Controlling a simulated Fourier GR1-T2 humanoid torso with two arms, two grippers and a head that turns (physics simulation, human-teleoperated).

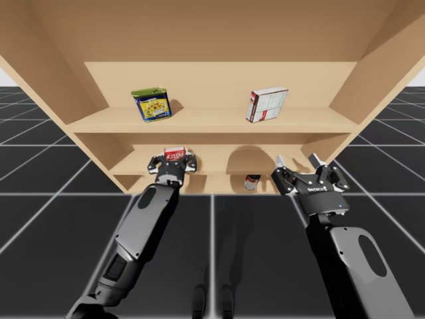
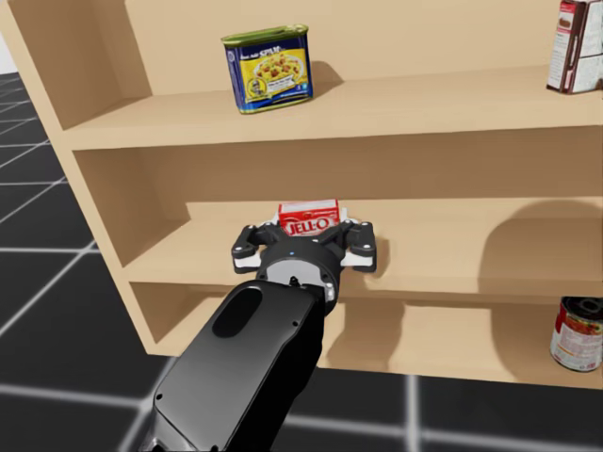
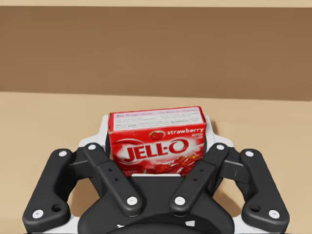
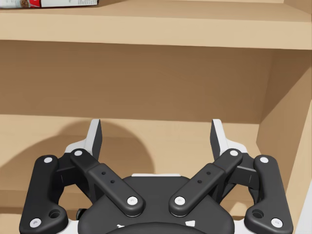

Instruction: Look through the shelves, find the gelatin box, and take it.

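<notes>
- Red box (image 3: 157, 141): on mid shelf (image 2: 452, 245), left part, upright, front face toward me. Well in from the shelf's left wall. Underside hidden by the hand, so can't tell whether it rests on the board or is just off it.
- L gripper (image 3: 157, 122): reaching into the mid-shelf bay, palm square behind the box. Both fingers (image 3: 105, 127) pressed on the box, one per side wall, clamped. Box sits deep in the grip, lower edge close to the palm. Forearm comes up from bottom left in high view, roughly straight at the shelf.
- R gripper (image 4: 156, 127): fingers wide apart, nothing between them. Held in front of the unit's right part, at about mid-shelf height, aimed into the bay w/ the right side wall near it. Well apart from L gripper and from the box.
- Blue tin (image 2: 268, 68): top shelf (image 2: 424, 99), left part, upright, above the red box and a bit left of it.
- White box (image 1: 267, 104): top shelf, right part, upright, turned slightly.
- Red can (image 2: 577, 332): bottom shelf (image 2: 452, 348), upright, nearer R gripper than L gripper.
</notes>
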